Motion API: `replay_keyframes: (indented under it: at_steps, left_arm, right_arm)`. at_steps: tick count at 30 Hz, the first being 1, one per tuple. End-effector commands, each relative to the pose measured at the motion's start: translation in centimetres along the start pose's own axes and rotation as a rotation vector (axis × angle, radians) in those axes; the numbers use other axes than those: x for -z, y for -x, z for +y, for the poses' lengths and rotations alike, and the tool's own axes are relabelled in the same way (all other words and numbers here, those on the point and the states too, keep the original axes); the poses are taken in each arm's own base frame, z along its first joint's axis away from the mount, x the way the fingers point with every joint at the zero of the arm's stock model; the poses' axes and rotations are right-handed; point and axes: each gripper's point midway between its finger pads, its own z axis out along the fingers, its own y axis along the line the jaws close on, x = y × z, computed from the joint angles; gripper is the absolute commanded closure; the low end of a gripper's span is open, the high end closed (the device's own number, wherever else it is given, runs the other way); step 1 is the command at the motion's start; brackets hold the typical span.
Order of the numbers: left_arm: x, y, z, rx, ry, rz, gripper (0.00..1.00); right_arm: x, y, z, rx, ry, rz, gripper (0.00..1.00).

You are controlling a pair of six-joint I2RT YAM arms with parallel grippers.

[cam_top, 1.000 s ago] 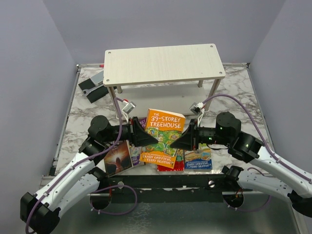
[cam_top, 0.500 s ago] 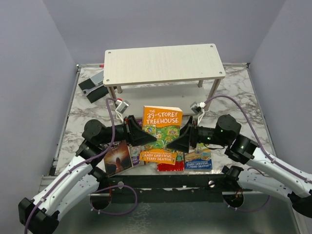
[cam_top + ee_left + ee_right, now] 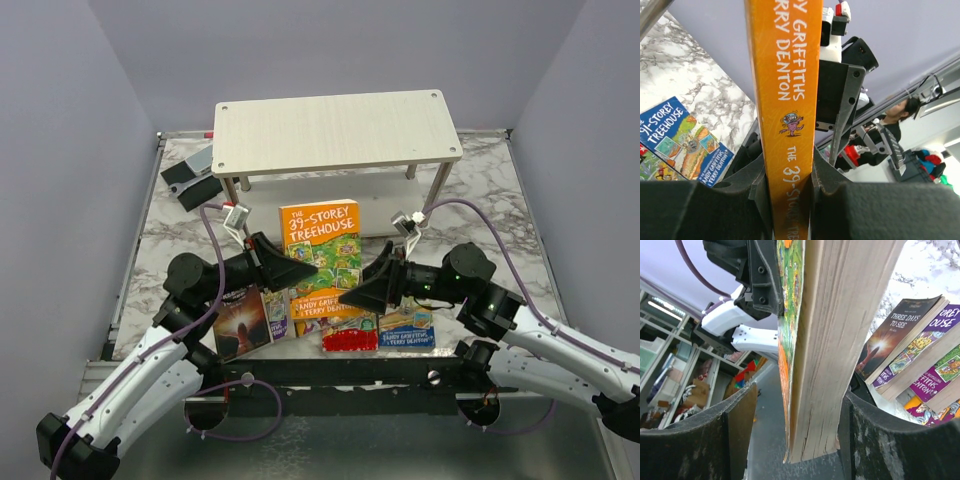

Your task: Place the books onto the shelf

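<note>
Left wrist, orange book between left tool

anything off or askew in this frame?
Only the orange book: it is held upright, slightly tilted, between the arms, left gripper shut on its spine, right gripper with jaws open around the page edge, not clamping. The other books lie in a loose overlapping pile at the near edge. No damage or spills visible.

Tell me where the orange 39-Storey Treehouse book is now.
In the top view, the orange book is held mid-table before the shelf, its spine clamped by the left gripper.
</note>
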Motion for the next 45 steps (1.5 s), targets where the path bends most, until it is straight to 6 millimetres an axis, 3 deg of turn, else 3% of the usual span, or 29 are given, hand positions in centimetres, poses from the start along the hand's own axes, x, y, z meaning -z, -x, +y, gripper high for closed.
replay_keyframes:
  at_steps: [1,4,6,9,10,12,18,24,25,26,31,35,41,45]
  left_arm:
    - [0.0,2.2,-0.8,-0.038,-0.009,-0.117,1.0]
    - [0.0,2.3,-0.4,-0.036,0.011,-0.133,1.0]
    - [0.1,2.5,-0.2,-0.038,0.021,-0.143,1.0]
    - [0.1,2.5,0.4,-0.037,0.052,-0.142,1.0]
    - [0.1,2.5,0.6,-0.038,0.064,-0.142,1.0]
    - [0.2,2.6,1.2,-0.041,0.102,-0.144,0.97]
    - [1.2,3.5,3.4,-0.122,0.282,-0.169,0.45]
    - [3.6,5.4,5.0,-0.272,0.512,-0.184,0.26]
    - [4.0,5.8,5.0,-0.296,0.542,-0.191,0.09]
    - [4.6,6.3,5.0,-0.322,0.575,-0.203,0.02]
    - [8.0,8.7,5.5,-0.428,0.766,-0.279,0.01]
    - [10.4,9.9,5.6,-0.474,0.883,-0.335,0.01]
    - [12.0,10.3,5.4,-0.529,0.943,-0.339,0.01]
    - [12.2,9.4,6.1,-0.535,0.939,-0.309,0.01]
  right_arm:
    - [-0.5,0.7,0.6,0.001,0.018,-0.042,0.38]
    - [-0.7,0.8,0.6,0.001,0.011,-0.044,0.47]
    - [-0.7,1.0,0.6,0.004,0.004,-0.05,0.59]
    - [-0.7,1.2,0.5,0.011,-0.008,-0.055,0.92]
    - [-0.7,1.3,0.4,0.012,-0.017,-0.057,0.98]
    - [-0.7,1.6,0.5,0.018,-0.024,-0.062,0.99]
    - [-0.5,3.8,0.8,0.06,-0.085,-0.106,0.99]
    - [-0.9,6.8,1.2,0.126,-0.176,-0.125,0.99]
    - [-1.0,7.4,1.4,0.139,-0.181,-0.126,0.99]
    - [-1.2,7.9,1.6,0.148,-0.189,-0.127,0.99]
    - [-2.5,11.5,2.2,0.202,-0.259,-0.155,1.0]
    - [-4.0,14.4,1.5,0.239,-0.363,-0.162,0.99]
    - [-6.8,18.4,1.3,0.28,-0.409,-0.182,1.0]
    - [-8.9,20.4,0.5,0.249,-0.373,-0.155,0.99]
